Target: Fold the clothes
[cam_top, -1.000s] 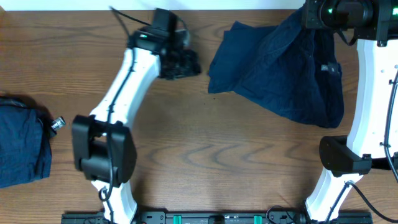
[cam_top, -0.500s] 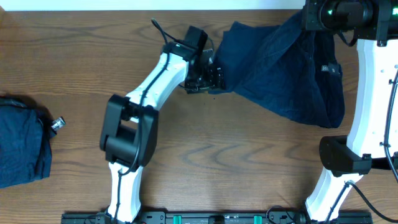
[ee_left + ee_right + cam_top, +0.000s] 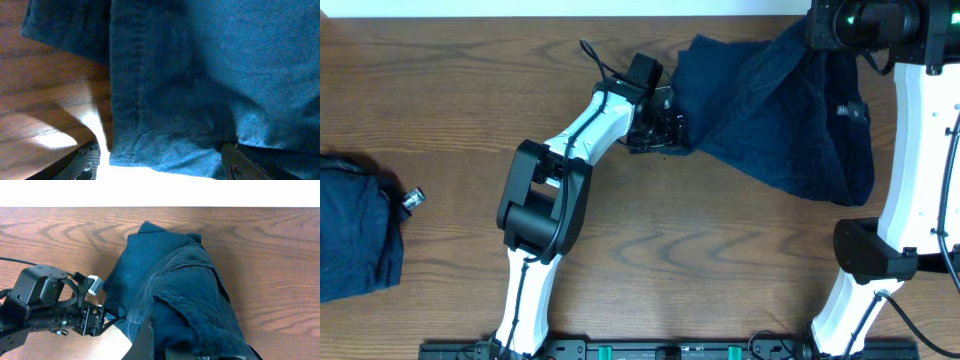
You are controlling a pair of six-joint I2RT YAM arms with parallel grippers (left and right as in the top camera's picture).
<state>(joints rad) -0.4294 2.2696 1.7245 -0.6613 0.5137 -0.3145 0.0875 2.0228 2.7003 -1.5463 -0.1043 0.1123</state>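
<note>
Overhead: the blue garment (image 3: 770, 105) is at 1–2 o'clock on the table (image 3: 670, 250). Its 1 o'clock end is drawn up under the right arm (image 3: 905, 150) and the rest trails on the wood. My read is that it's held up so the loose edge is reachable. Your left gripper (image 3: 660, 128) is at the garment's 9 o'clock edge. The folded pile (image 3: 350, 235) is at 9 o'clock with a small metal bit (image 3: 412, 199) just beside it, both well apart from the work.

Left wrist: the hem (image 3: 150, 145) runs between the fingertips (image 3: 85, 160). Jaws are spread wide with nothing clamped, straddling the edge ready to pinch.

Right wrist: the right gripper (image 3: 160, 347) is at 6 o'clock with cloth bunched up into it. The jaws are mostly hidden, but from how the fabric rises to it I'd say it's clamped on the garment. The left gripper shows at 8 o'clock, touching the cloth's edge.

Next step, I'd judge, is closing the left on that hem. The seam looks thick, so watch for grabbing two layers.
</note>
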